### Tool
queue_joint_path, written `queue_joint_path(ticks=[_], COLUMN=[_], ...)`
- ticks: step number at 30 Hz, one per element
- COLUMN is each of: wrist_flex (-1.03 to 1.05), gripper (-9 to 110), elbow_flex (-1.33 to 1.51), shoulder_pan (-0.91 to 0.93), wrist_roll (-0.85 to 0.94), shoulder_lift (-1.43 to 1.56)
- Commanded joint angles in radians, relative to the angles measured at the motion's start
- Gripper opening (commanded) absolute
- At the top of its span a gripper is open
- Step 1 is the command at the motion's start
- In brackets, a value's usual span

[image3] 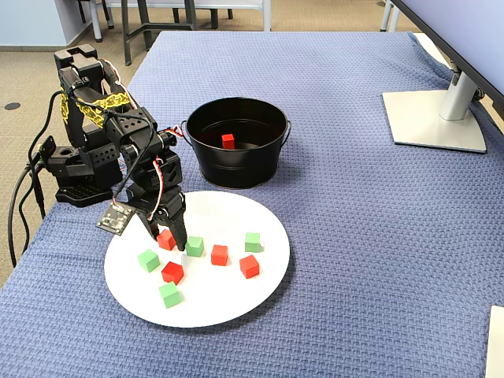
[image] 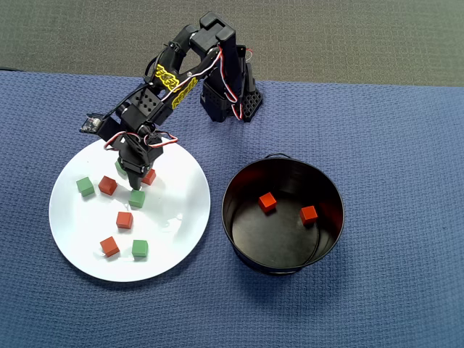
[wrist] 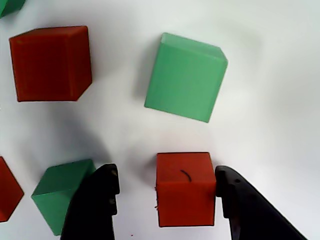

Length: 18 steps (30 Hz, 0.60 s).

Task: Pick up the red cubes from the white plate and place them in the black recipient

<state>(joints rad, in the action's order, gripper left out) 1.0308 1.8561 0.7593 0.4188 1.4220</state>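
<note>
Pincer open around a red cube
One finger touches it; a green cube sits outside the other.

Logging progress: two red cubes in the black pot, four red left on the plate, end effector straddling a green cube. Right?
One slip: the wrist view shows the end effector straddling a red cube, not a green one. The rest holds in the overhead view: two red cubes in the black pot, four red on the white plate.
</note>
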Motion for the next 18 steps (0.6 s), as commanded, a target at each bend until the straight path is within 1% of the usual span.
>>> queue_joint_path(ticks=[1, 18], wrist_flex=[-0.023, -0.031], gripper=[15, 13], elbow_flex=[-0.037, 0.032], shoulder_pan=[-0.006, -0.06], wrist_roll=[-0.048, -0.058], shoulder_lift=[0.014, 0.064])
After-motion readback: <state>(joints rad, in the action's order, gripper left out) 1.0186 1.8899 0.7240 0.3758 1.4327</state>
